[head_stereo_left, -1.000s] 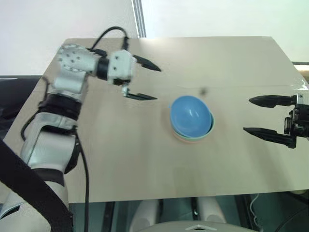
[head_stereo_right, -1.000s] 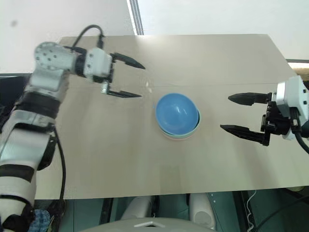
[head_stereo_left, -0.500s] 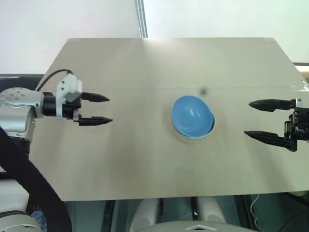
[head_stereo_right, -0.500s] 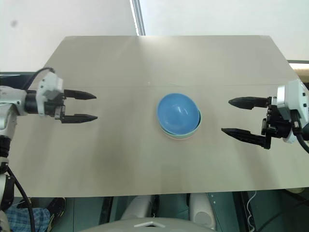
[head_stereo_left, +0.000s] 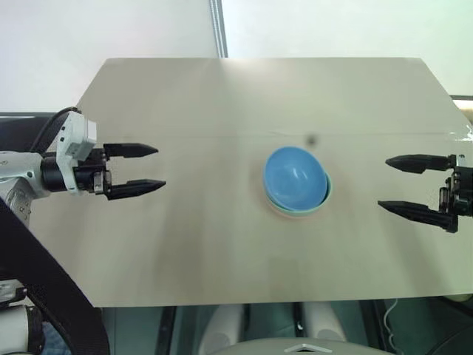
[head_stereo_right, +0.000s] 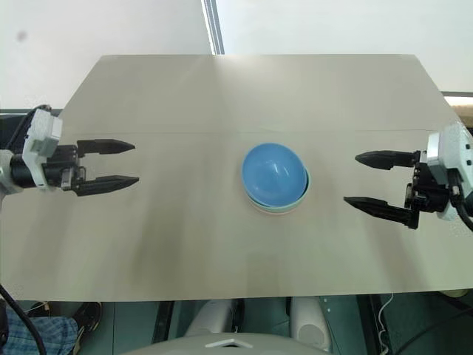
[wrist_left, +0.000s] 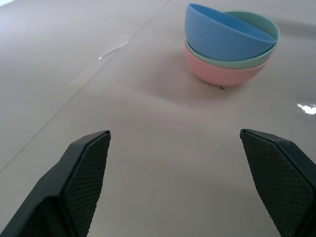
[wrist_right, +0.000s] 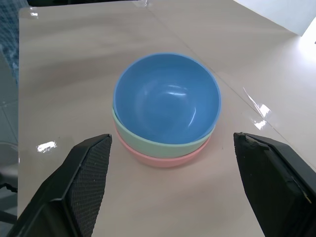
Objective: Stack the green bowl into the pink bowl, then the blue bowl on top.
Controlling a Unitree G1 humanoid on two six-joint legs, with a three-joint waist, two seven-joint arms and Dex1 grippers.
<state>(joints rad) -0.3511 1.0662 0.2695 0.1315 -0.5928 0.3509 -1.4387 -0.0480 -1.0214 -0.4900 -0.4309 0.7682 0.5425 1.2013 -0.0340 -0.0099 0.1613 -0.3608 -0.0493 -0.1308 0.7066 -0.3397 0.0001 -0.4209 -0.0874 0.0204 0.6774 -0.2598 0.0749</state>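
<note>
No text, label or number can be read — nothing legible anywhere.

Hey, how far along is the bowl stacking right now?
It looks finished. The green bowl sits inside the pink bowl, and the blue bowl is nested on top, slightly tilted. Nothing is in hand: the left gripper and right gripper are both open, hovering apart from the stack on either side. Nothing appears left, except perhaps pulling the arms back.

You've got white-cased wrists, a black cable on the left, and each claw [head_stereo_left: 144,168] [head_stereo_right: 373,181] has tapered black fingers with cross-hatched pads [wrist_left: 90,170].
</note>
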